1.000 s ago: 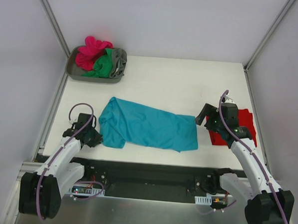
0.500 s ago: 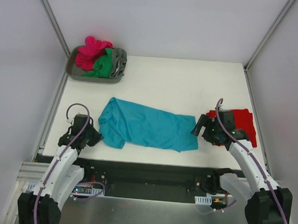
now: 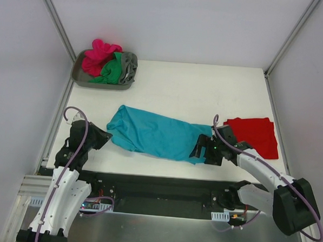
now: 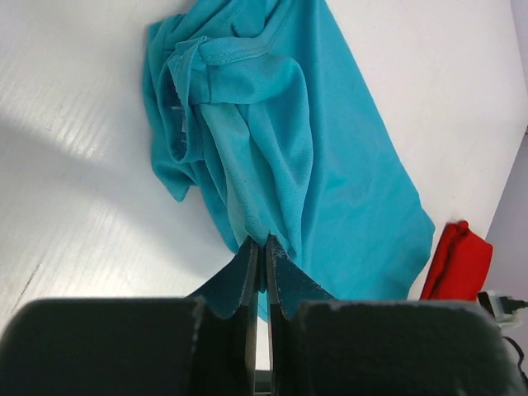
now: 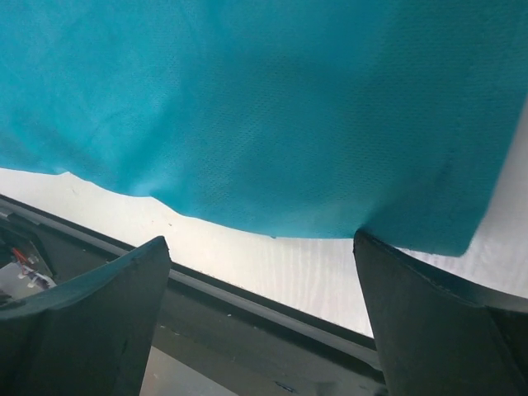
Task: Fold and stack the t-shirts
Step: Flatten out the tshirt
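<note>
since the right pincer (image 5: pixel 260 239) left the red folded cloth t-shirt (image 3: pixel 255 135) a second ago, it has dropped low to the near right corner of the long teal soft cloth t-shirt (image 3: pixel 160 136). its jaws stand wide, with the hem just ahead of the two fingers and not yet nipped. the red one now lies uncovered, behind that pincer and to its outer side, apart from it.

the left pincer (image 4: pixel 257 246) is closed tight (only a hairline shows between the fingers in its wrist view) and seems to hold a fold of teal cloth at the shirt's bunched left end. the crumpled collar and sleeve lie just beyond its tips. over the same second that arm has drawn in and raised its elbow, and the loose flap at the near left has pulled up a little.

i judge that both near corners are being taken for a fold: the left has its grip, the right has yet to close. the shirt rests on the white flat surface (image 3: pixel 206 91). far ahead of the left pincer a grey plastic tray (image 3: pixel 77 76) holds a magenta cloth shirt (image 3: pixel 99 55), a green cloth shirt (image 3: pixel 114 70) and a grey cloth shirt (image 3: pixel 130 65), all unfolded, so most of the task remains.
</note>
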Available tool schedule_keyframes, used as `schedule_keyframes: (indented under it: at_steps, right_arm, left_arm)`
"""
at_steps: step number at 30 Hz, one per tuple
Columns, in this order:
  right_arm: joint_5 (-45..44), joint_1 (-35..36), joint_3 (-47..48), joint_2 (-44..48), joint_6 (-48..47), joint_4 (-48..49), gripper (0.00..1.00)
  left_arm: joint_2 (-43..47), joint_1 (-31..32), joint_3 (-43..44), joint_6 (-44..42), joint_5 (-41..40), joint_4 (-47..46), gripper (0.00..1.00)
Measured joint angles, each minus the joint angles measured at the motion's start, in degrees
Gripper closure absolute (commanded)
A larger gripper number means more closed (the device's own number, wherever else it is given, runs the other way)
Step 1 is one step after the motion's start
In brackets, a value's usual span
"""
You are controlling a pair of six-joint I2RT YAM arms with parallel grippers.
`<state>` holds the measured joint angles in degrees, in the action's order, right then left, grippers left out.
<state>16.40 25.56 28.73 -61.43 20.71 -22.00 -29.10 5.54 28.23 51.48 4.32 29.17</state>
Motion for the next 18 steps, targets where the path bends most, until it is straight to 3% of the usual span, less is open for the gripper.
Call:
schedule_keyframes:
  at_steps: [9, 18]
  right_arm:
    - [-0.1, 0.9, -1.5, -1.8, 2.9, 5.7, 0.05]
    - [-14.2, 0.8, 1.4, -0.3, 2.2, -1.9, 0.05]
  left_arm:
    - [-0.7, 0.0, 1.0, 0.1, -0.2, -0.6, 1.0]
    - [0.4, 0.0, 4.7, 0.5, -5.9, -1.5, 1.0]
